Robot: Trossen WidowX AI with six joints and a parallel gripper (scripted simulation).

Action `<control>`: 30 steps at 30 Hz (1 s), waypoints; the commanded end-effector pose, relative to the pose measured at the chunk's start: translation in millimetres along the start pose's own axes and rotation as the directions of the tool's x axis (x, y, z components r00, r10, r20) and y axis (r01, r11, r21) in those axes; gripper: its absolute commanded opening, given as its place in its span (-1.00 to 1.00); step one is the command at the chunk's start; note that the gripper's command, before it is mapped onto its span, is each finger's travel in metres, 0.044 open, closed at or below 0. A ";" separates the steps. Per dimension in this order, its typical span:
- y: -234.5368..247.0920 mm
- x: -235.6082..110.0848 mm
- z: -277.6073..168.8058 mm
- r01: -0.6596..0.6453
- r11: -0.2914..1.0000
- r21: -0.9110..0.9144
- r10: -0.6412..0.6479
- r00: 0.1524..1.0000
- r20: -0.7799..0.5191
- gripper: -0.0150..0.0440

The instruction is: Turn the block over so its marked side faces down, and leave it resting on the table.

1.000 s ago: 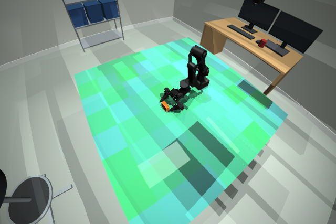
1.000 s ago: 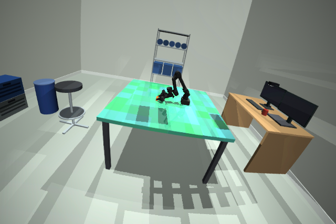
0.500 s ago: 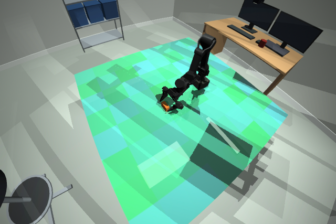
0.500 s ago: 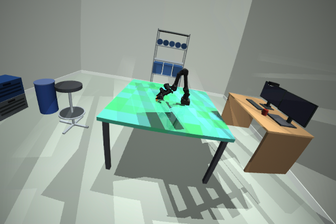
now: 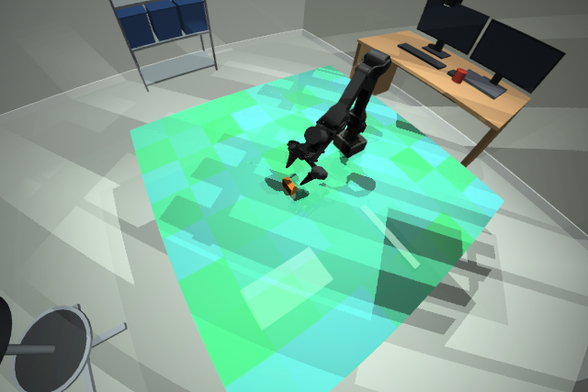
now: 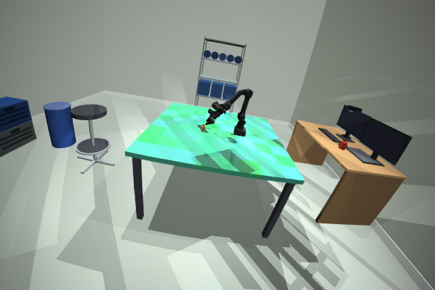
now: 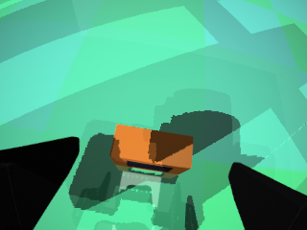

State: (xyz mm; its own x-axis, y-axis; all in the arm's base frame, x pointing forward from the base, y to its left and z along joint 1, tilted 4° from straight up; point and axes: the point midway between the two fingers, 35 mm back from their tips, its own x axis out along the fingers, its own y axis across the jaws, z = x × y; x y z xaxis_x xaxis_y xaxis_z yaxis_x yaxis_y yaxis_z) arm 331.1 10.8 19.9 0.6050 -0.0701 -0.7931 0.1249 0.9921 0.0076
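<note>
While claw [image 5: 297, 173] gapes empty | one block [image 5: 288, 185] | one table [image 5: 189, 254]

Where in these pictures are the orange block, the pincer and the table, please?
orange block [image 7: 153, 148]: wrist view, on its top face.
pincer [image 5: 297, 173]: top view, midway between its open fingertips.
table [image 6: 211, 169]: exterior view, on its near edge.

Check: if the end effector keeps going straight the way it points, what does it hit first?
Probably the orange block: it sits between the open end effector fingers, just ahead. Depth is unclear, so the table beside it is possible.
</note>
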 end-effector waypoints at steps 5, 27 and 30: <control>0.9 -6.5 11.9 -0.001 1.000 0.003 0.002 0.993 -0.115 1.00; 0.2 -10.8 58.9 -0.004 1.000 0.008 0.008 0.773 -0.634 1.00; 0.2 -10.8 58.9 -0.004 1.000 0.008 0.008 0.773 -0.634 1.00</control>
State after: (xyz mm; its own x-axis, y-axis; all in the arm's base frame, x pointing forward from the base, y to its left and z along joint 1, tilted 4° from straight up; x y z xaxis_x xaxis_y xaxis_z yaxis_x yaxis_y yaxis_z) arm 371.1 5.3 64.4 -0.0105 0.0133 -0.9999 0.1310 0.9913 0.0118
